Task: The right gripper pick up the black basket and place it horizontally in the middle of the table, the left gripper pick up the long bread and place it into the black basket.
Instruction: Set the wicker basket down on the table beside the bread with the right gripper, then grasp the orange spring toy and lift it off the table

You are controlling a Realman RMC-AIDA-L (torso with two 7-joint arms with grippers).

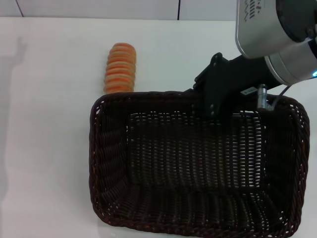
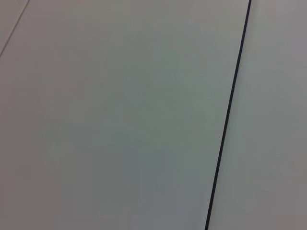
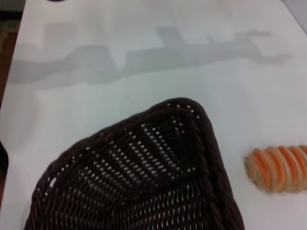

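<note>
Your right gripper (image 1: 214, 101) is at the far rim of the black basket (image 1: 198, 198), reaching in from the upper right on the silver-grey arm end. Black fingers sit right at the braided rim, about mid-way along that far side, and look closed onto it; one finger shows on the inner face of the wall. You can't see the outer finger in the head view, but the grip is holding the basket up.

Basket is held up off the table, long side across the view, open side up, over the near-centre part of the table (image 1: 49, 124), running off the near edge of the head view. In the right wrist view you get one basket corner (image 3: 184, 108) over the white tabletop (image 3: 96, 115), with arm shadows across the surface beyond.

The long bread (image 1: 120, 68) lies on the table just beyond the basket's far left corner, its near end just behind the rim in the head view. It's outside the basket. The wrist view shows one end of it (image 3: 278, 167) beside the corner, apart from it.

Your left gripper isn't in any view; the left wrist camera shows only a plain pale panel (image 2: 120, 120) with a dark seam (image 2: 229, 115).
</note>
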